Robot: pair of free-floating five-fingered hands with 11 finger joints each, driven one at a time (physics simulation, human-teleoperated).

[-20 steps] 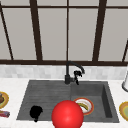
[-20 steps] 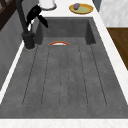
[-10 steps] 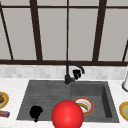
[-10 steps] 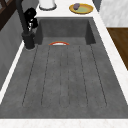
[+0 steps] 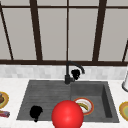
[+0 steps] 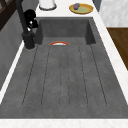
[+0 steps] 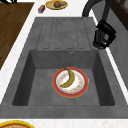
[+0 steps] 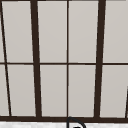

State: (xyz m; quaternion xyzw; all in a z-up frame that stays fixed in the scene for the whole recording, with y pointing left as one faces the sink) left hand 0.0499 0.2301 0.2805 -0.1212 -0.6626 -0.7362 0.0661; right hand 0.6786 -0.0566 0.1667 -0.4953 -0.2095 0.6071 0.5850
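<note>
We find the right hand [image 5: 75,74] at the faucet [image 5: 67,75] lever, fingers curled round it; left hand [image 5: 35,112] idles at seven o'clock, finger state indiscernible.

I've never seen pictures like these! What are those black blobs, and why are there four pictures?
They show a pretend kitchen inside a computer. The black blobs are robot hands floating with no arms. The right robot hand is by the black tap, close to it or touching. The left robot hand hangs in front of the grey sink. Four cameras look from the front, both sides, and up at the window. In the sink lies a plate with a banana. A red ball sits in front.
</note>
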